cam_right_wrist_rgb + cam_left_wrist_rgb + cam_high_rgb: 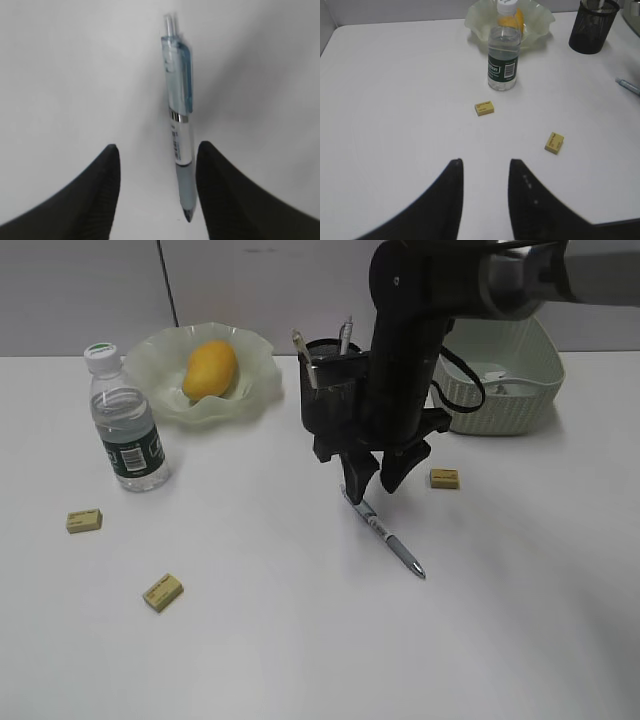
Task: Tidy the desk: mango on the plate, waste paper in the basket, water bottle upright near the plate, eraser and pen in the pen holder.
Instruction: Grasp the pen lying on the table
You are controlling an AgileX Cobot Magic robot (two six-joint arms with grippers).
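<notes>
- My right arm (405,330) reaches in from the upper right, wrist pointing straight down.
- Right gripper (380,478) sits low with its fingers (102,195) spread apart, nothing pinched.
- Left gripper (485,172) hovers, fingers (445,200) parted, holding nothing.

Staged lab desk (300,660): bare white tabletop, plain grey wall panels (80,290).
</notes>
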